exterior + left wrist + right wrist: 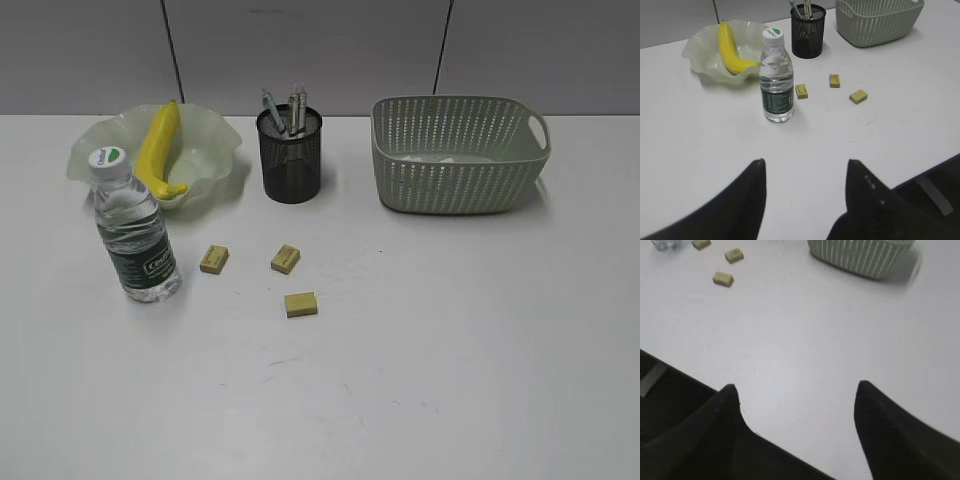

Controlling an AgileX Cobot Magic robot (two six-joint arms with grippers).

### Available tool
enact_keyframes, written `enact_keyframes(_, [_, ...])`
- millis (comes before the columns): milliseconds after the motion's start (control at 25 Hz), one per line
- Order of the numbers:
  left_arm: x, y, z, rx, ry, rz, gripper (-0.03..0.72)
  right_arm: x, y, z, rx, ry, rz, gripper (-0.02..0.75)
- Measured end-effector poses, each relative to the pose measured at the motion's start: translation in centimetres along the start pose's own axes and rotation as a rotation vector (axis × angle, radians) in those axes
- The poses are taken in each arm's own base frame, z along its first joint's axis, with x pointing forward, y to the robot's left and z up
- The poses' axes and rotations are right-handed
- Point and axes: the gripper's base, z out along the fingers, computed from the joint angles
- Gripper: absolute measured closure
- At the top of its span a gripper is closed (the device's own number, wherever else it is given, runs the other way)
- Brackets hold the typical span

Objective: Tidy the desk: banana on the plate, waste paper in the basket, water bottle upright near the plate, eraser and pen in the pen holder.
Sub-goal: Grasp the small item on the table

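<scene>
White bench [480, 360]; three erasers [286, 259] loose. Both end effectors, left [806, 165] and right [796, 390], open, empty. Pinch nearest eraster's short sides, drop into pen holder [291, 160].

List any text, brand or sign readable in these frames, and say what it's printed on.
Water bottle dark green label: white lettering, seemingly starting "Ce", the rest too blurred to read.
Bottle cap: a green mark with tiny print, unreadable.
Three yellow erasers: faint dark marks, too small to read.
Pens, pen holder, basket, plate: no text visible.

Office-like test desk: plain white desk [450, 350]; grey panelled wall [300, 50]; pen holder [290, 160].
</scene>
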Motion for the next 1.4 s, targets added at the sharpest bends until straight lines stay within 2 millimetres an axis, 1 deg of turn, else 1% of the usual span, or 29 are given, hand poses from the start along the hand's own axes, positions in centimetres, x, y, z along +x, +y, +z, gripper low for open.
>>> enact_keyframes(80, [-0.2,0.0,0.4,-0.002,0.025,0.0,0.304,1.2,-0.1,-1.1,-0.014,-0.086,0.01,0.176])
enact_keyframes(160, [-0.6,0.0,1.1,-0.004,0.067,0.001,0.304,1.8,-0.2,-1.9,-0.025,-0.144,-0.003,0.176])
enact_keyframes(320, [-1.6,-0.2,3.3,-0.005,0.198,-0.002,0.304,2.0,0.5,-1.9,-0.098,-0.147,-0.122,0.196])
enact_keyframes(400, [-2.6,-0.3,4.7,-0.003,0.24,-0.004,0.304,2.1,0.8,-1.9,-0.122,-0.148,-0.157,0.223])
enact_keyframes(480, [-4.0,-0.5,6.3,0.013,0.23,-0.01,0.304,2.1,0.7,-1.9,-0.113,-0.147,-0.144,0.239])
enact_keyframes(560, [-5.3,-0.8,8.1,0.025,0.21,-0.013,0.304,2.0,0.4,-1.9,-0.091,-0.147,-0.115,0.247])
enact_keyframes(640, [-6.5,-1.0,10.5,0.047,0.198,-0.017,0.304,2.0,0.3,-1.9,-0.078,-0.148,-0.107,0.251])
enact_keyframes(720, [-7.4,-1.3,12.8,0.063,0.215,-0.008,0.304,2.0,0.3,-1.9,-0.075,-0.148,-0.102,0.251])
enact_keyframes(840, [-8.4,-1.5,17.4,0.075,0.32,-0.01,0.304,2.0,0.3,-1.9,-0.075,-0.149,-0.099,0.251])
enact_keyframes(1000, [-10.6,-2.2,21.8,0.1,0.398,-0.023,0.304,2.0,0.3,-1.9,-0.073,-0.149,-0.098,0.251])
enact_keyframes(1080, [-11.7,-3.1,24.0,0.125,0.438,-0.004,0.304,2.0,0.3,-1.9,-0.073,-0.149,-0.098,0.251])
enact_keyframes(1240, [-14.4,-5.8,27.9,0.189,0.477,0.04,0.304,2.0,0.3,-1.9,-0.073,-0.149,-0.098,0.251])
enact_keyframes(1280, [-15.2,-6.3,28.8,0.196,0.486,0.035,0.304,2.0,0.3,-1.9,-0.073,-0.149,-0.098,0.251])
enact_keyframes(1400, [-16.3,-7.1,32.2,0.181,0.576,-0.033,0.304,2.0,0.3,-1.9,-0.073,-0.149,-0.097,0.252])
